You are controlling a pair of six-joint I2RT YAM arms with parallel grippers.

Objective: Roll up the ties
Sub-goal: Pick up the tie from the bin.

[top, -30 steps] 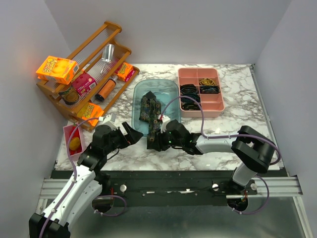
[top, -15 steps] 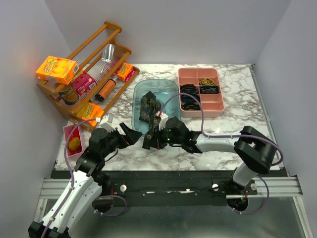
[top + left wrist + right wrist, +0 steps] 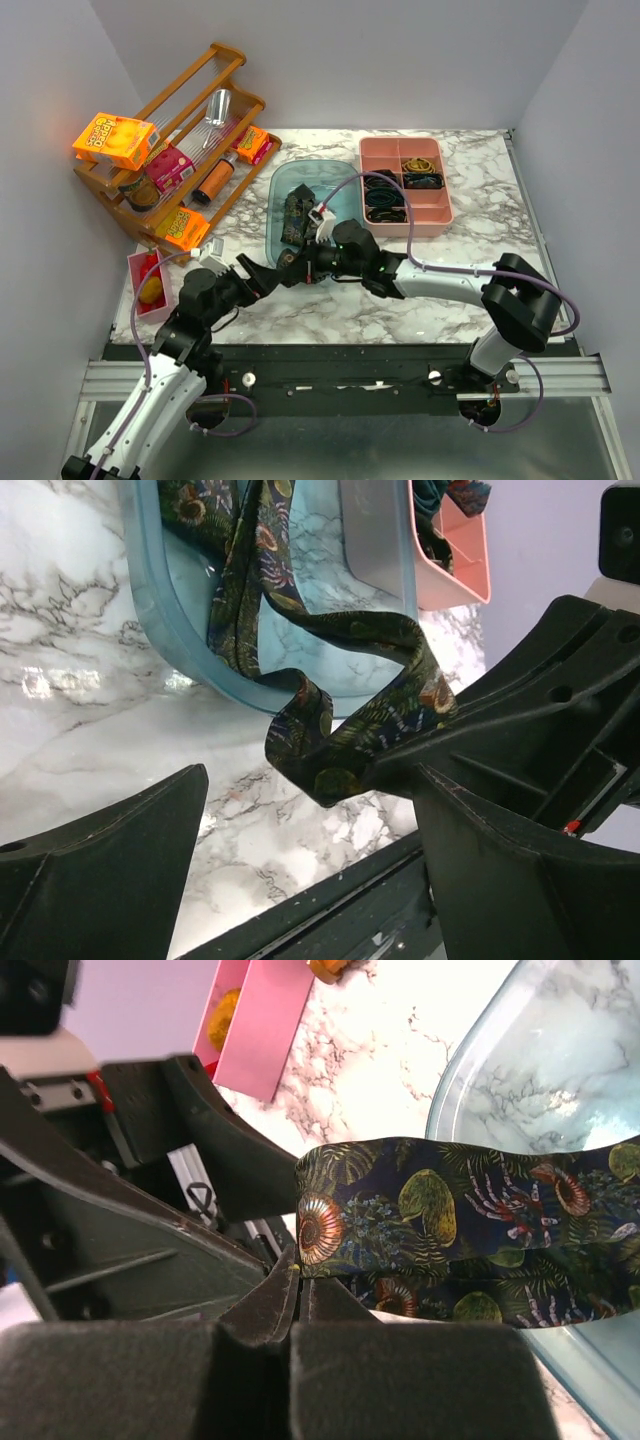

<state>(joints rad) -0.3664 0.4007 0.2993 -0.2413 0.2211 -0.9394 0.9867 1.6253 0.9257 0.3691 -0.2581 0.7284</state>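
A dark tie [image 3: 296, 214] printed with shells and leaves lies bunched in the light blue tray [image 3: 340, 178]. One end of it runs out over the tray's near rim. My right gripper [image 3: 285, 266] is shut on that end [image 3: 372, 1222], its fingertips [image 3: 283, 1293] pinching the lower edge. My left gripper [image 3: 261, 277] is open and empty, right beside the right gripper. In the left wrist view its two fingers [image 3: 105, 865] straddle bare marble, with the held tie end [image 3: 322, 742] hanging just above and ahead of them.
A pink compartment tray [image 3: 432, 212] with dark rolled items stands right of the blue tray. A wooden rack [image 3: 180, 140] with snack boxes and bottles is at the far left. A small pink box [image 3: 135, 272] with a yellow object sits by the left arm. The table's front edge [image 3: 330, 890] is close.
My right gripper has carried the tie end leftward and slightly farther from the front edge, up to the left gripper. The left gripper has shifted slightly and stays open.
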